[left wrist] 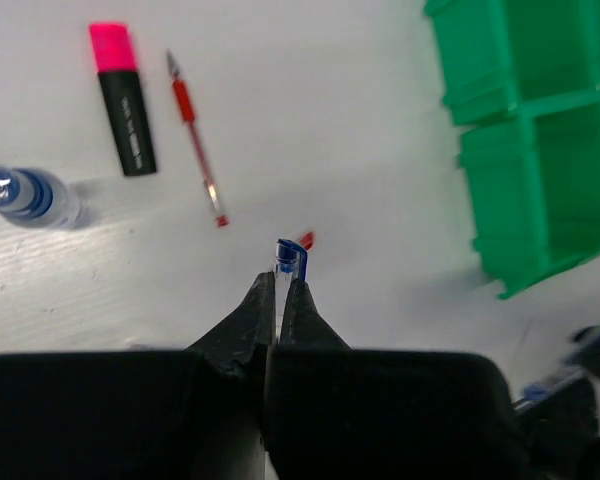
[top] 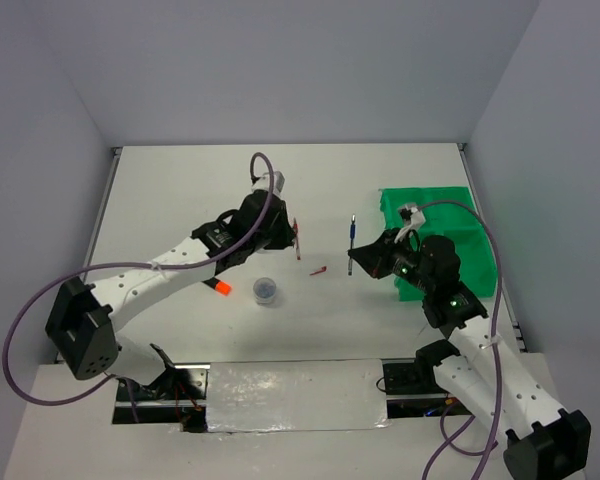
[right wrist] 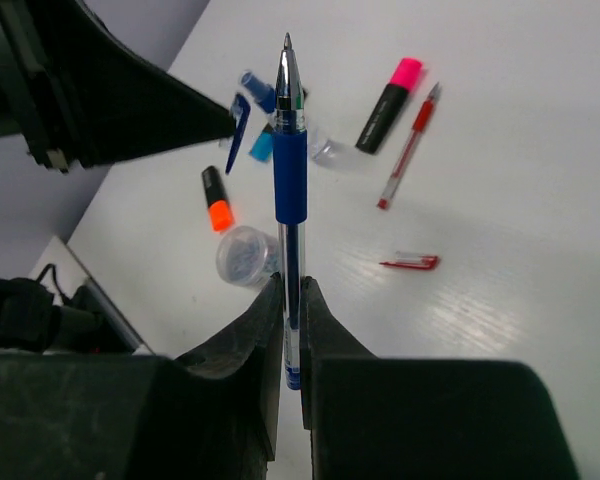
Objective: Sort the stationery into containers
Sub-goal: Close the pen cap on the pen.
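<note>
My left gripper is shut on a small blue pen cap, held above the table's middle. My right gripper is shut on a blue pen, uncapped tip pointing away. In the right wrist view the left fingers hold the cap just left of the pen's tip, apart from it. On the table lie a pink highlighter, a red pen, a red cap, an orange highlighter, a round clear jar and a blue-capped bottle. The green tray is at the right.
The tray's compartments look empty where visible. A blue highlighter cap lies by the bottle, partly hidden behind the pen. White walls enclose the table on three sides. Purple cables loop off both arms.
</note>
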### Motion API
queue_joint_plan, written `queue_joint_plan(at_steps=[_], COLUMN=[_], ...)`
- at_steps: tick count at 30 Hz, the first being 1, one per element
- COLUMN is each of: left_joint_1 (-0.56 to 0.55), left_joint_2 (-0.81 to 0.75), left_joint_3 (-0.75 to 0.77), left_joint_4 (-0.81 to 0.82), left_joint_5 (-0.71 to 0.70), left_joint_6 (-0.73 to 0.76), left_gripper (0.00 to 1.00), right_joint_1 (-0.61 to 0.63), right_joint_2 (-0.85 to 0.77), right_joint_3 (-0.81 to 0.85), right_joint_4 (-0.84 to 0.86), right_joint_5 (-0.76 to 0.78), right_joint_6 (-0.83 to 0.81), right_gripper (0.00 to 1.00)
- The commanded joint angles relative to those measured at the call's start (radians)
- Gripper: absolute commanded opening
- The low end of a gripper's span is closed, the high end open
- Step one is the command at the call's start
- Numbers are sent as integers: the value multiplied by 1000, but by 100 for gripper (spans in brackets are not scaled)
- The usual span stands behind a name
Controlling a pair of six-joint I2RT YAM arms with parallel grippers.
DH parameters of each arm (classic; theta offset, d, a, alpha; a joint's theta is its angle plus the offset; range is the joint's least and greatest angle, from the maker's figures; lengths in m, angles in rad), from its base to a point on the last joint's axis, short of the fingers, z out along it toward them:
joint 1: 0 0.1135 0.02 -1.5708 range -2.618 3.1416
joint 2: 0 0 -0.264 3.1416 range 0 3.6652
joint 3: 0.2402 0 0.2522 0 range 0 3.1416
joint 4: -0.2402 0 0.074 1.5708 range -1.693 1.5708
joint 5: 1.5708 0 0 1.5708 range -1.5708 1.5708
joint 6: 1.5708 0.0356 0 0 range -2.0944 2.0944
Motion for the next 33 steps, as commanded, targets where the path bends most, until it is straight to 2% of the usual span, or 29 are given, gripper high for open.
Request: queue_joint_plan(at_steps=[1,4,5,6,9,16,21,33], left_joint_1=[-5,-6,-8,-8,-15,-51,-69,-74], left_joint_2=[-65,-119,-134,-147,-206,-305,-363,-358], left_joint_3=[16,-33,-51,-86,-148,-183,-251,-260], left_joint_4=[105,212,252,333,459,562,651,645], left_joint_5=[6,-1,1,2,-5,-34,-19,21], left_joint_6=[-33,-65,-77,-83,-114,-79,-67,-57], left_gripper=[0,0,0,0,0,0,0,0], right_joint_1=[18,102,136,197,275,325,340,349], right_joint_2=[11,22,23,25,54,187,266,304], right_joint_3=[-53,-133,-151,-187,-240,-254,-201,-116], right_joint_4=[189,362,445,482,595,786,833,798], right_joint_5=[-115,-165,-153,-116,-36,-34,-48,-74], right_joint_6=[88,177,209,225,300,342,352,286], right_gripper=[0,0,0,0,0,0,0,0])
